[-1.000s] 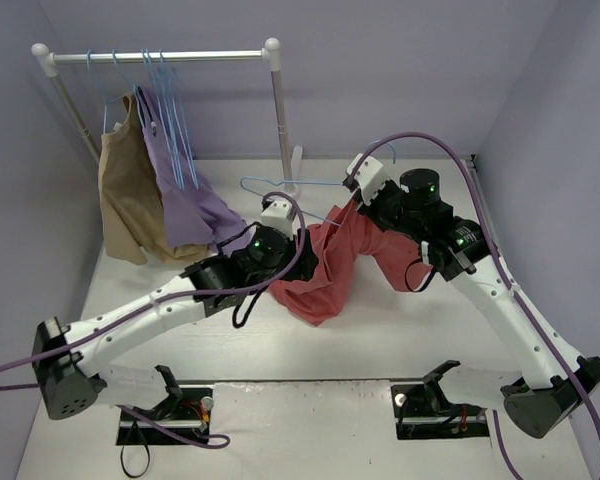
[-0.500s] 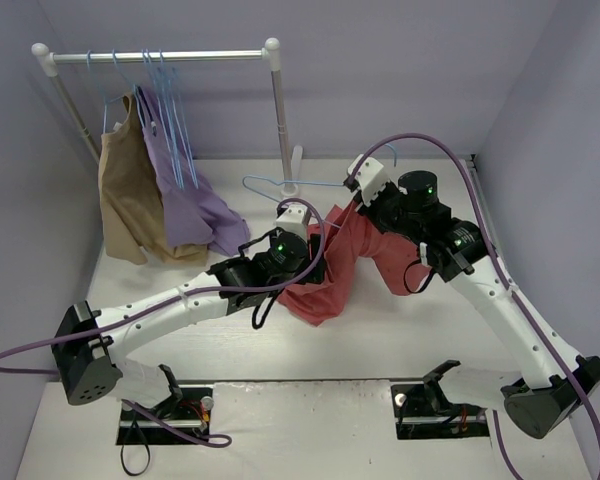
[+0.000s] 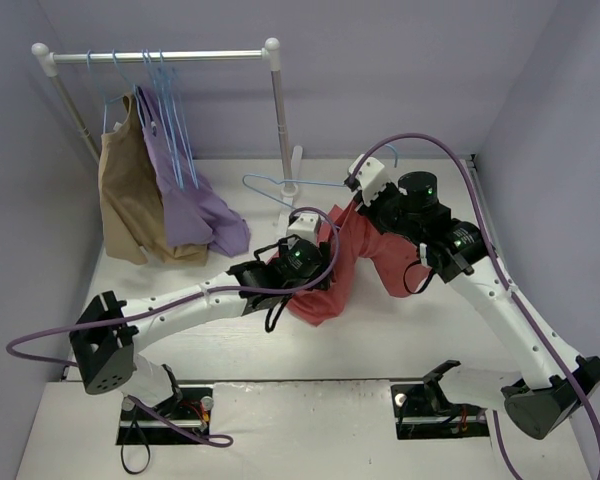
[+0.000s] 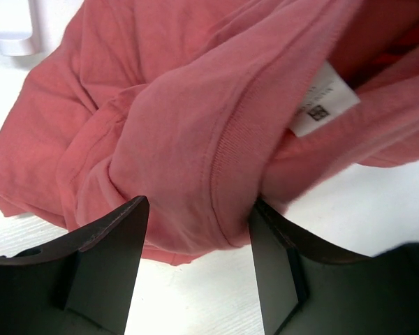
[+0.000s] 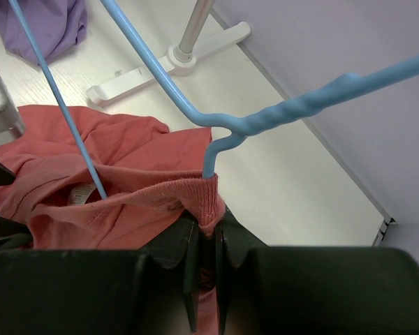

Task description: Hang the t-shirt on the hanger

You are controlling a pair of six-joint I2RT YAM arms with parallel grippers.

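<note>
Firmly, t-shirt [image 5: 112, 160] within right claw [image 5: 206, 227]

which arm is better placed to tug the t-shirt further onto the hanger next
Probably left: the left end effector is open, straddling a t-shirt fold near the label; the right end effector is shut on the collar at the hanger, so busy.

In front of the t-shirt [image 3: 320, 290] the tabletop [image 3: 380, 335] lies bare, giving open passage. Behind the t-shirt, the hanger [image 3: 305, 184] and the rack post [image 3: 279, 110] block the way. To its left, the tan garment [image 3: 125, 205] and lilac garment [image 3: 190, 205] drape onto the tabletop.
</note>
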